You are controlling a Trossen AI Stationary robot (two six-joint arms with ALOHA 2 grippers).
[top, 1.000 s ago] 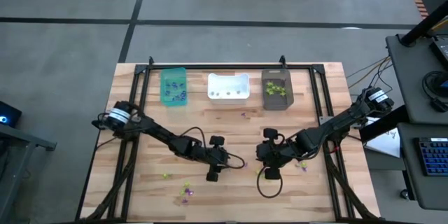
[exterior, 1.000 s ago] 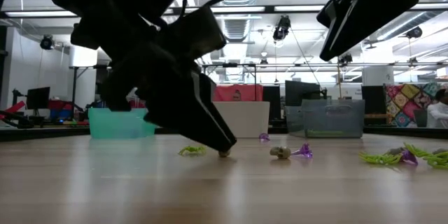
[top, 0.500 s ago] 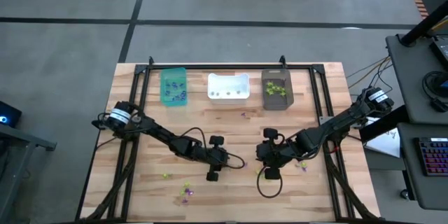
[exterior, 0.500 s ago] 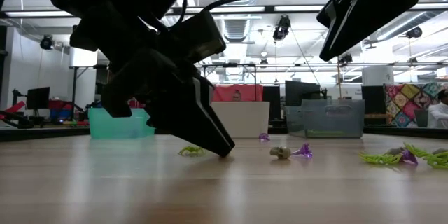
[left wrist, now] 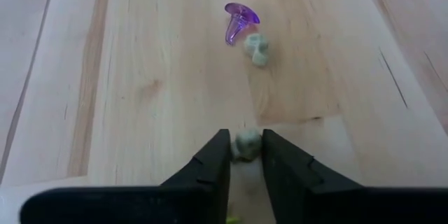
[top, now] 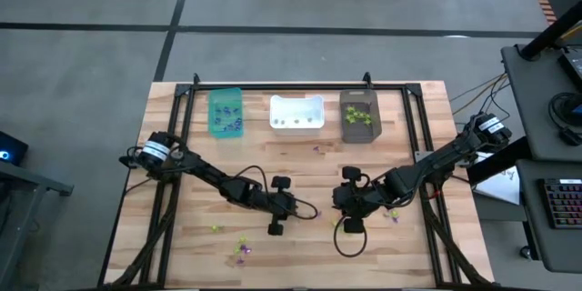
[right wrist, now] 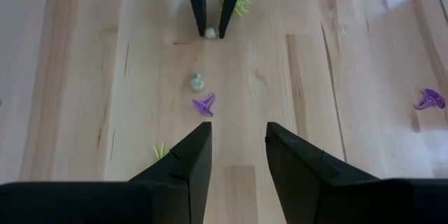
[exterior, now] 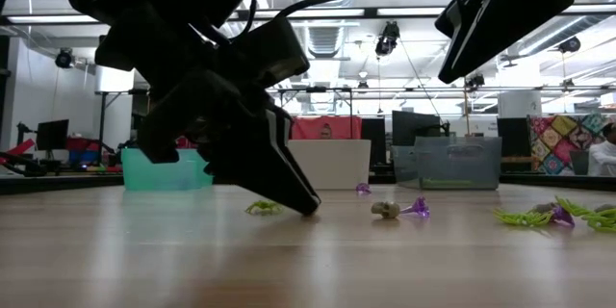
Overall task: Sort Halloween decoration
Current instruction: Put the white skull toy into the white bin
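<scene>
The left pincer (left wrist: 245, 155) is down on the tabletop (top: 300, 168) near its middle, its two dark fingers (left wrist: 213, 164) closed on a small pale grey trinket (left wrist: 246, 143) that sits between the tips. From the right wrist view the same pincer (right wrist: 211, 31) shows from the front, with the pale trinket (right wrist: 211, 33) pinched at the tips and touching the wood. In the low view the left arm's fingertip meets the tabletop (exterior: 308, 250) just beside a lime-green spidery piece (exterior: 262, 208).

A little way past the gripped trinket lie a second pale grey piece (left wrist: 257, 47) and a purple cone-shaped piece (left wrist: 239, 21), the two close together, possibly touching. They show again in the right wrist view as the grey piece (right wrist: 197, 81) and the purple piece (right wrist: 204, 104), between the two pincers.

The right pincer (right wrist: 236, 143) hangs above the tabletop, facing the left one, its fingers spread apart and holding nothing. Another purple trinket (right wrist: 428, 99) lies well off to one side of it.

Along the far edge of the tabletop stand three bins: a teal bin (top: 225, 112) with purple bits inside, a white bin (top: 296, 114), and a dark brown bin (top: 358, 116) with green bits. More loose trinkets (top: 243, 249) lie near the front edge on the left arm's side, and a few green and purple ones (exterior: 539, 216) on the right.
</scene>
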